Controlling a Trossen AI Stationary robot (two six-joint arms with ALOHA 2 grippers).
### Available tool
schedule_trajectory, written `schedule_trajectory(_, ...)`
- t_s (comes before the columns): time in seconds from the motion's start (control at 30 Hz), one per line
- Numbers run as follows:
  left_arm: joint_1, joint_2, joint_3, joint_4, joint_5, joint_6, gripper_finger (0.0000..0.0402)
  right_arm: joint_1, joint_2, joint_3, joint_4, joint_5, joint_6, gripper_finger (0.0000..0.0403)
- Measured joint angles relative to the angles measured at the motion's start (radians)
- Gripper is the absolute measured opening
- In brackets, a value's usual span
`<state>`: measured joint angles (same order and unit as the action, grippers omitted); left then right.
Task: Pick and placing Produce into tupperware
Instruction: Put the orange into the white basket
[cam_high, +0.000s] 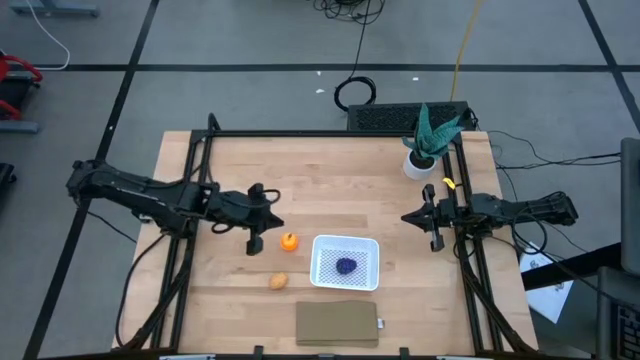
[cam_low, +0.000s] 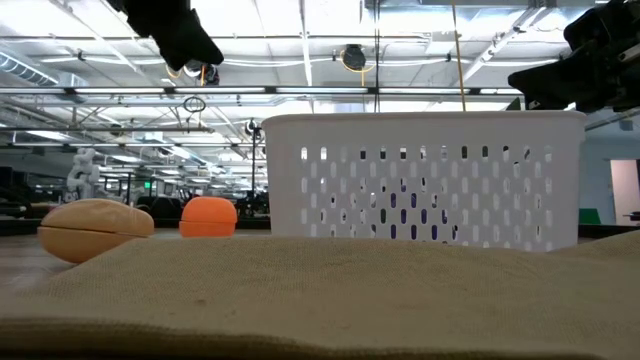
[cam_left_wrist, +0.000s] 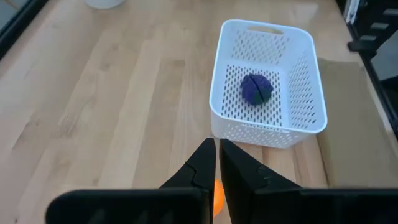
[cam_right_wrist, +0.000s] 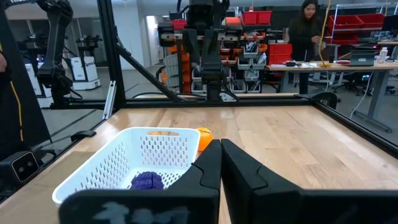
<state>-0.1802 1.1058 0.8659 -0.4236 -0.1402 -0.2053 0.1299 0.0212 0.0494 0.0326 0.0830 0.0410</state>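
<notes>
Two dark, slender jointed arms, matte black throughout. Left pincer (cam_high: 257, 243) and right pincer (cam_high: 434, 240): two narrow black wedge-shaped fingers (cam_left_wrist: 202, 171) each, tapering forward.

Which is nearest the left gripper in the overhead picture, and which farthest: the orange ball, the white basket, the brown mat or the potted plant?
From the left gripper, which looks shut:
1. Orange ball, right beside it.
2. White basket, farther toward the table's middle.
3. Brown mat, at the near edge.
4. Potted plant, at the far right corner.
</notes>
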Motion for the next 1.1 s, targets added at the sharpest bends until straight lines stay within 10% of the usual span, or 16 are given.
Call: schedule_trajectory(1.1,-0.022,0.33,0.451,-0.561,0.01,0.016,0.0023,0.0,0.024,0.0,-0.005,0.003,0.0,0.0)
